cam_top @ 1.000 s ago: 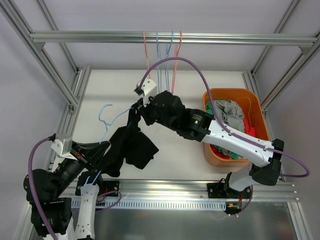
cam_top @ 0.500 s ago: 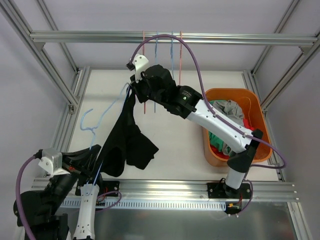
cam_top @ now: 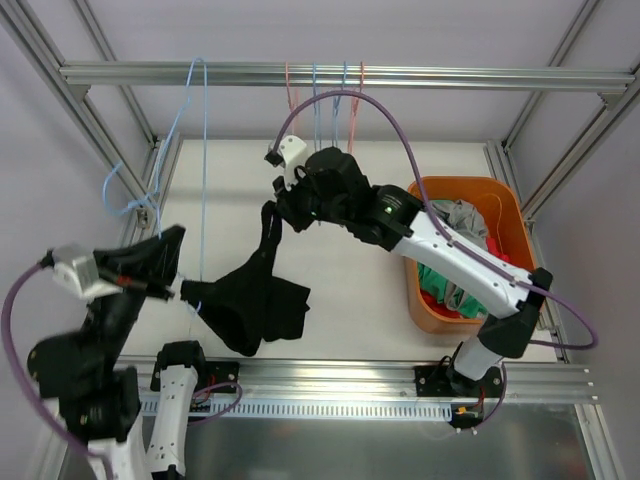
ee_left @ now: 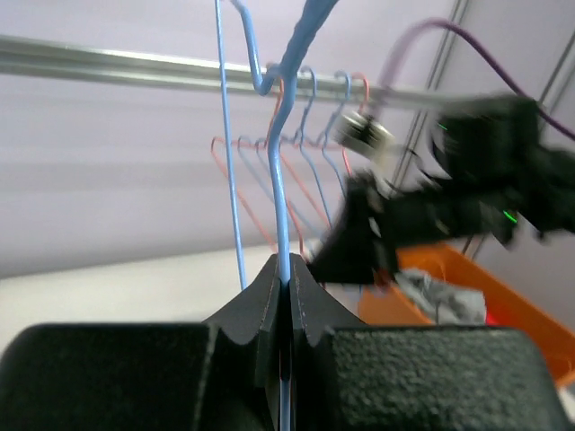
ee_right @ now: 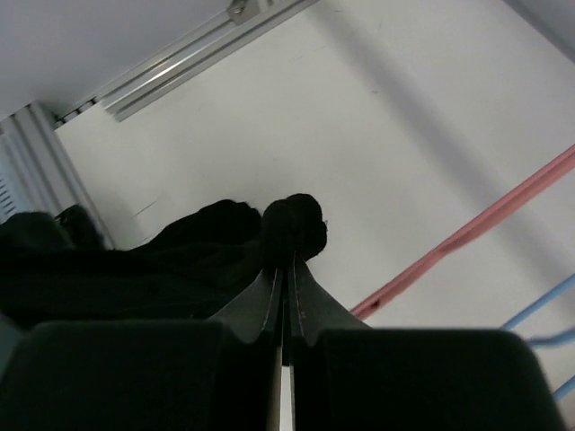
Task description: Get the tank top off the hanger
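The black tank top point(cam_top: 255, 300) hangs low over the table, one strap point(cam_top: 268, 232) stretched up to my right gripper point(cam_top: 273, 207), which is shut on it. In the right wrist view the jaws point(ee_right: 289, 259) pinch a bunched bit of black fabric point(ee_right: 292, 220). My left gripper point(cam_top: 188, 290) is raised at the left and shut on the light blue wire hanger point(cam_top: 203, 180), which rises towards the rail with its hook point(cam_top: 122, 192) swung left. In the left wrist view the jaws point(ee_left: 286, 271) clamp the blue wire point(ee_left: 281, 180). The hanger's lower end meets the top's edge; whether fabric still hangs on it I cannot tell.
An orange bin point(cam_top: 512, 212) of mixed clothes stands at the right. Several pink and blue hangers point(cam_top: 322, 105) hang from the metal rail point(cam_top: 450, 76) at the back. Frame posts point(cam_top: 100, 130) slant along both sides, and a pink hanger wire point(ee_right: 467, 232) crosses near my right gripper.
My left arm has swung up and to the left, raising the blue hanger towards the rail. The tank top has slid lower and its strap is pulled taut by the right gripper.
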